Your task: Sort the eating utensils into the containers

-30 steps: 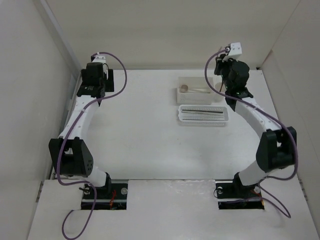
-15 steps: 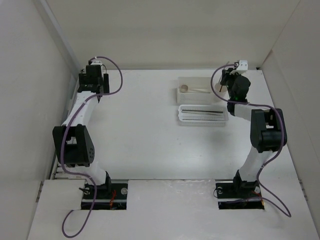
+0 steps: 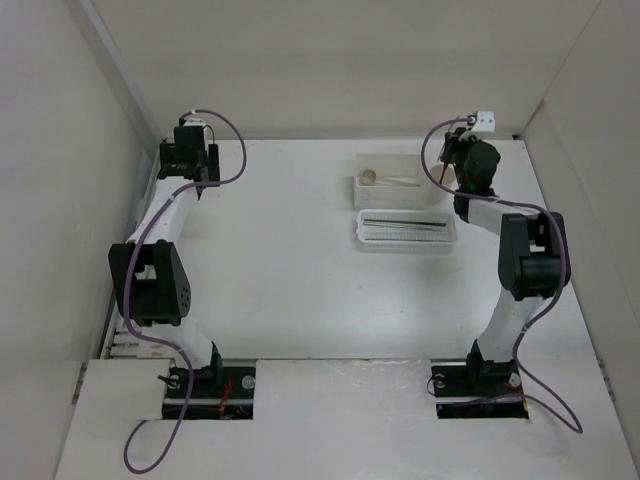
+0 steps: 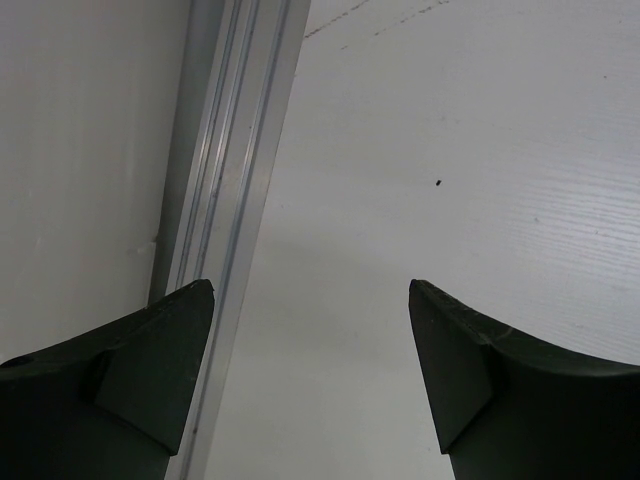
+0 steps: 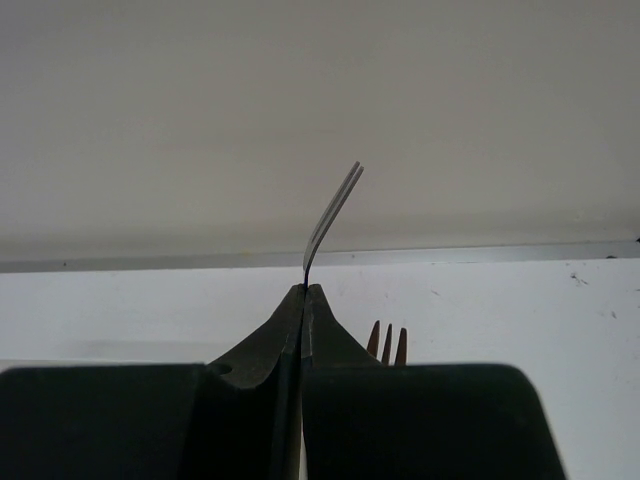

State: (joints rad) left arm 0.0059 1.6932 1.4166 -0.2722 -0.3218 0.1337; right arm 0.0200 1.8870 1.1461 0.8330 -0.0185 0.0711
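My right gripper (image 5: pixel 303 290) is shut on a thin silver fork (image 5: pixel 335 215), seen edge-on, its tines curving up past the fingertips. The tines of a brown fork (image 5: pixel 387 343) stick up just behind the gripper body. In the top view my right gripper (image 3: pixel 450 165) is at the back right, beside the rectangular box (image 3: pixel 358 183), which holds a beige spoon (image 3: pixel 372 177). The mesh basket tray (image 3: pixel 360 232) in front of it holds dark chopsticks (image 3: pixel 405 222). My left gripper (image 4: pixel 312 290) is open and empty over bare table at the back left (image 3: pixel 187 150). The cup at the box's right end is partly hidden by my right gripper, and the black spoon is out of sight.
White walls enclose the table on the left, back and right. An aluminium rail (image 4: pixel 225 150) runs along the left wall beside my left gripper. The back wall stands close behind my right gripper.
Both arms have come down a little. The right gripper has stayed near the box's right end with the fork; the left has stayed at the back left.
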